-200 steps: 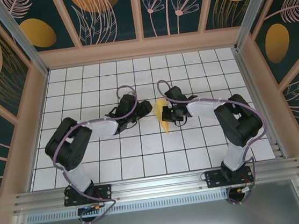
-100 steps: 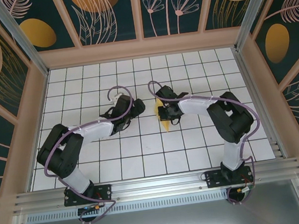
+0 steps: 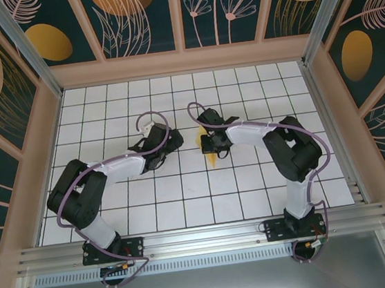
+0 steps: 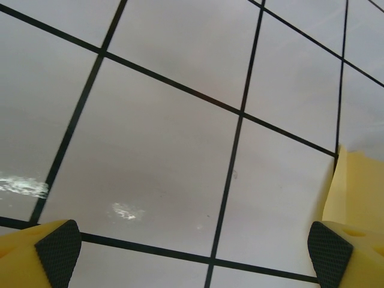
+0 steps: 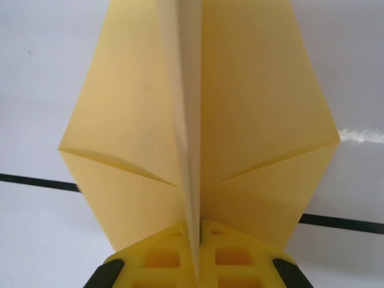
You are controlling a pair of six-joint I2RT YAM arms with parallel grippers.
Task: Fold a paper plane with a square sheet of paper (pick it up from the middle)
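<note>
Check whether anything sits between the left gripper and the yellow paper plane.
Nothing visible does. Bare white tiles of the table lie between the open left gripper and the paper plane. The right gripper is shut on the plane's centre crease, coming in from the other side.

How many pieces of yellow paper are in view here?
1. The paper plane lies near the middle of the table, its centre crease pinched in the right end effector; the arm hides part of it.

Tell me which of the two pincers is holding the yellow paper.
The right pincer: it is shut on the centre crease of the paper plane. The left pincer is wide open and holds nothing.
</note>
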